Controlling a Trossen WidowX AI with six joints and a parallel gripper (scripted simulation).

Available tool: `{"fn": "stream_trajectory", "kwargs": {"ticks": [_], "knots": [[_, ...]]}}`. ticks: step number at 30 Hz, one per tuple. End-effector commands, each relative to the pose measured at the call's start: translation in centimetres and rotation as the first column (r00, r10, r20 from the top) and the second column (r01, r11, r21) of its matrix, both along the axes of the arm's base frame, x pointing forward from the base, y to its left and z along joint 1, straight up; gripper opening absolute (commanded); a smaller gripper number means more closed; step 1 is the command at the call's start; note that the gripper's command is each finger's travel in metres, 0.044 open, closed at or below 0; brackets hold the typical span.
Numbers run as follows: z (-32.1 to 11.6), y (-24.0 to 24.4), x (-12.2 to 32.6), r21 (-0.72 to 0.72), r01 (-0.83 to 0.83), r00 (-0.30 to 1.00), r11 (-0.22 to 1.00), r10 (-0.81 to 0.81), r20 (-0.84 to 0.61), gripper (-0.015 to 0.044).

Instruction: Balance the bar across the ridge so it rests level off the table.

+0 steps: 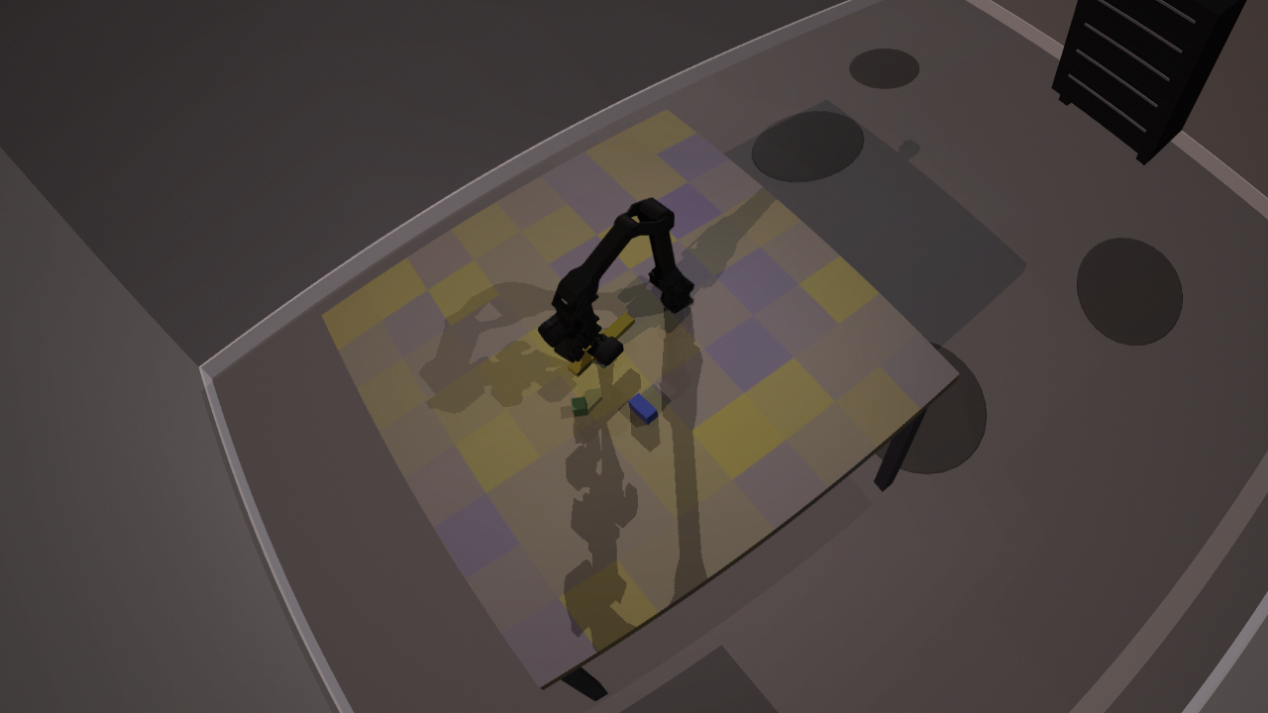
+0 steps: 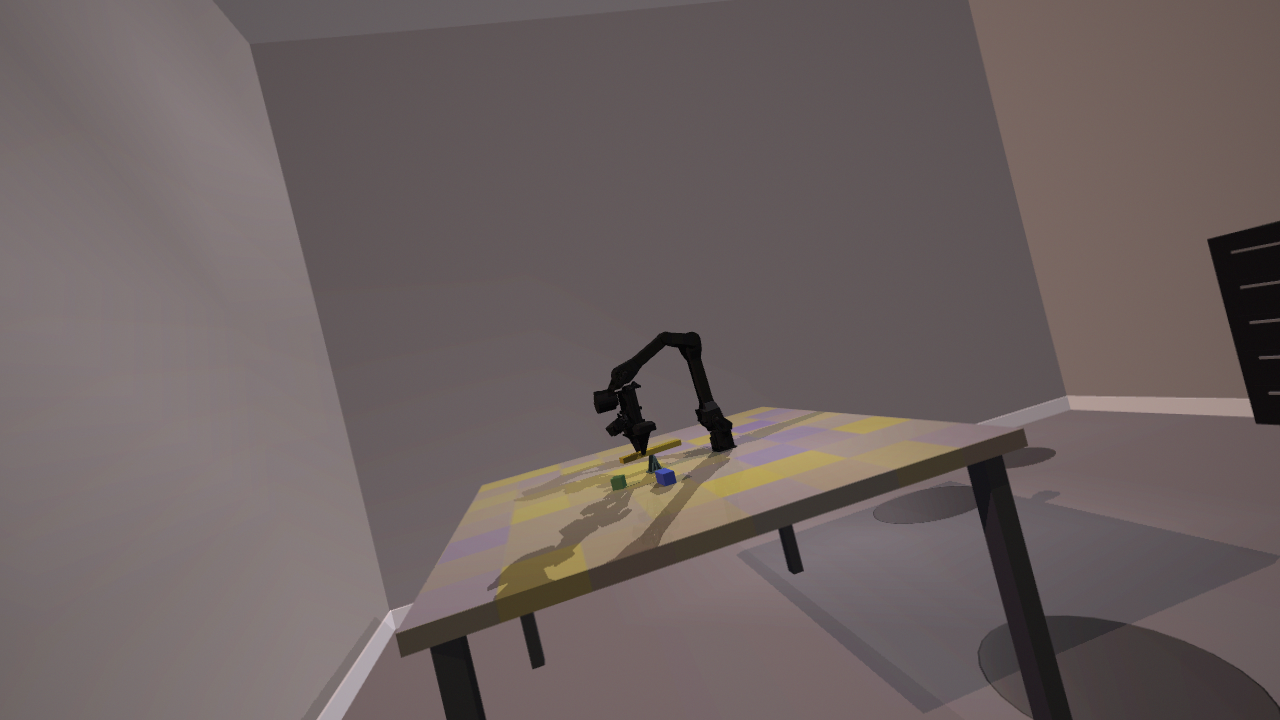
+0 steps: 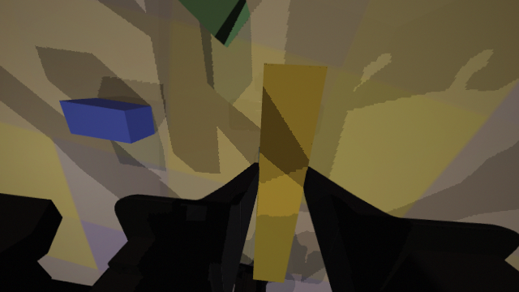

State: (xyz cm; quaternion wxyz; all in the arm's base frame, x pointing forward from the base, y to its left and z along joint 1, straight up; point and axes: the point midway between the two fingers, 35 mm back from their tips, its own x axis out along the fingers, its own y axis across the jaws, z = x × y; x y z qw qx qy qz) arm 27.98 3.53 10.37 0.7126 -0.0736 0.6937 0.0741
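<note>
The yellow bar (image 1: 624,326) (image 2: 666,445) (image 3: 280,195) is long and flat and looks roughly level above the table. My gripper (image 2: 642,451) (image 3: 280,169) is shut on the bar near its middle, with one finger on each long side. The small dark ridge (image 2: 654,464) stands under the bar close to the fingertips in the exterior view. The bar and fingers hide nearly all of it in the wrist view. I cannot tell whether the bar touches the ridge. The arm covers the bar's middle in the top view.
A blue block (image 1: 643,408) (image 2: 665,477) (image 3: 101,122) and a green block (image 1: 580,405) (image 2: 618,482) (image 3: 219,18) stand on the patchwork table (image 1: 753,496) (image 2: 805,492), near the ridge. The arm's base stands behind the bar. Dark shadows cross the table.
</note>
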Motion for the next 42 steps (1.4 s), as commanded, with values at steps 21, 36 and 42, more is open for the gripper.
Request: {"fn": "stream_trajectory", "kwargs": {"ticks": [21,36,42], "knots": [[0.0,0.0,0.0,0.0,0.0,1.0,1.0,0.0,0.0,0.0168],[0.0,0.0,0.0,0.0,0.0,1.0,1.0,0.0,0.0,0.0171],[0.0,0.0,0.0,0.0,0.0,1.0,1.0,0.0,0.0,0.0172]]}}
